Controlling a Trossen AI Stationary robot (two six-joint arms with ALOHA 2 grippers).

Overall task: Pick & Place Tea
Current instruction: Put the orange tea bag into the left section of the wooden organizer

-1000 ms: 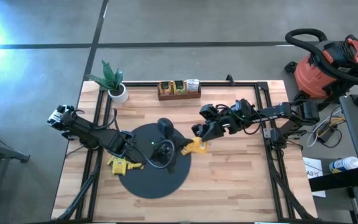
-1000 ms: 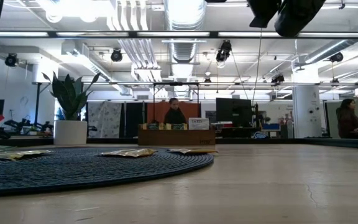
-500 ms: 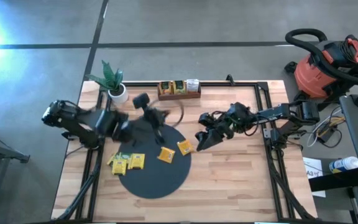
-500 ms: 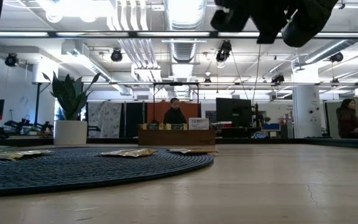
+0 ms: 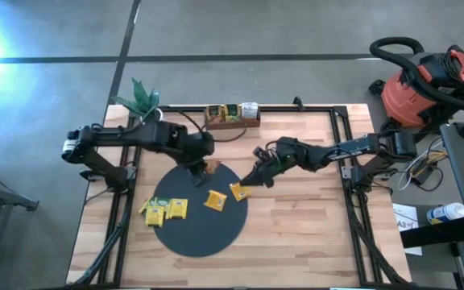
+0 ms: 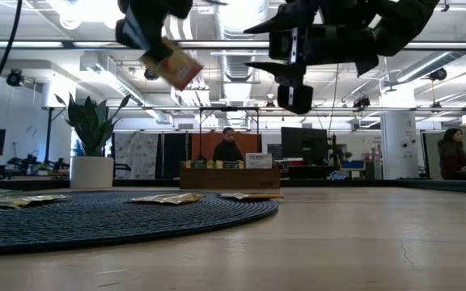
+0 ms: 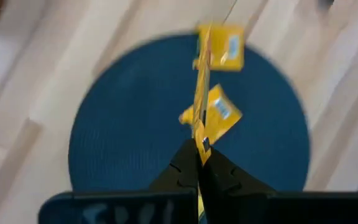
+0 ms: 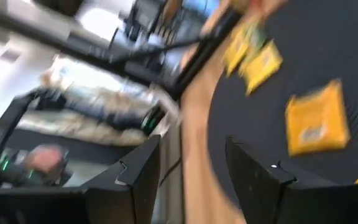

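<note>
left tool (image 5: 208, 166): raised, fingers pinched together | right tool (image 5: 258, 179): raised, fingers apart

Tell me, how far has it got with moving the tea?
Five tea packets already lie on the black round mat. The left gripper, shut, holds another packet in the air above the mat's far edge. The right gripper hangs open and empty beside it. More tea sits in the wooden tray.

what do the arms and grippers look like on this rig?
Two dark, near-black jointed arms with exposed black cabling along the links. Each gripper has two flat dark fingers. Pale housing at the left arm's base end.
</note>
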